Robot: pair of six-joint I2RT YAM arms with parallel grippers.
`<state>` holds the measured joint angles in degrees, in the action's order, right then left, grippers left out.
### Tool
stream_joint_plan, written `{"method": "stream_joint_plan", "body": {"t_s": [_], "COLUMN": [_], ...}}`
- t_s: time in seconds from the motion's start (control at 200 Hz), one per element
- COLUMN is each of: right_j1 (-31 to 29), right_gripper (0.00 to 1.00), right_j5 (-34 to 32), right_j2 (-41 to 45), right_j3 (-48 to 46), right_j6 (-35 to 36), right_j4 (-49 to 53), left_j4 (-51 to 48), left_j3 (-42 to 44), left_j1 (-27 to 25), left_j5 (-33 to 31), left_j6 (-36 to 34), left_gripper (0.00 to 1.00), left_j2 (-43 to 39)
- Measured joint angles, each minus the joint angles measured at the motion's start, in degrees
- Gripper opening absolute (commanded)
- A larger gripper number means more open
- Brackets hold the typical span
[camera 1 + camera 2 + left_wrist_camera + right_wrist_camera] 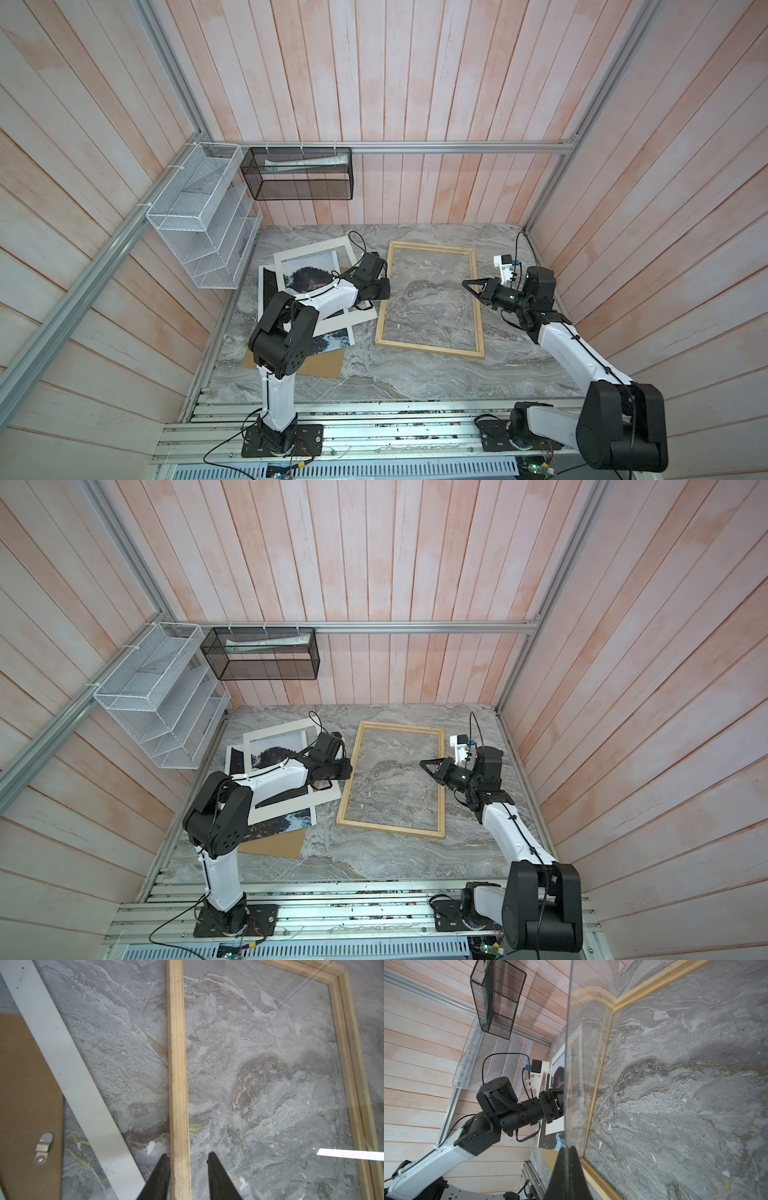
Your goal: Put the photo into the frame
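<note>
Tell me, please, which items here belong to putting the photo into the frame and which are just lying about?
Belonging to the job: photo; frame; clear pane held by right end effector; left end effector astride a frame rail; white mat; brown backing board.
Just lying about: white wire rack; black mesh basket.

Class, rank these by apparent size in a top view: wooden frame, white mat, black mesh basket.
1. Wooden frame.
2. White mat, partly hidden by the left arm.
3. Black mesh basket, smallest even though it hangs higher, nearer the camera.
</note>
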<state>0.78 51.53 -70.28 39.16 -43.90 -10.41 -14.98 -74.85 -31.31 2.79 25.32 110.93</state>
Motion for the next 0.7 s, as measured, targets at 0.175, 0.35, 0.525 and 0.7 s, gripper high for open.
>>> {"method": "stream_joint_plan", "body": {"t_s": [0.175, 0.35, 0.525, 0.7], "right_j1": [0.0, 0.0, 0.0, 0.0], "right_gripper": [0.0, 0.0, 0.0, 0.0], "right_j5": [0.0, 0.0, 0.0, 0.0], "right_j2": [0.3, 0.7, 1.1, 1.1], "right_j3": [0.6, 1.4, 1.4, 1.4], "right_j6": [0.1, 0.6, 0.6, 0.5], "right_j4": [1.1, 2.3, 2.8, 2.8], "left_j4": [0.0, 0.5, 0.7, 0.9], "left_j3": [0.1, 0.9, 1.0, 1.1], "left_j1": [0.0, 0.0, -0.2, -0.5], "left_j5": [0.0, 0.0, 0.2, 0.4], "left_j6": [0.0, 0.0, 0.0, 0.0], "left_gripper": [0.34, 0.34, 0.34, 0.34], "left_j2": [0.0, 0.0, 0.0, 0.0]}}
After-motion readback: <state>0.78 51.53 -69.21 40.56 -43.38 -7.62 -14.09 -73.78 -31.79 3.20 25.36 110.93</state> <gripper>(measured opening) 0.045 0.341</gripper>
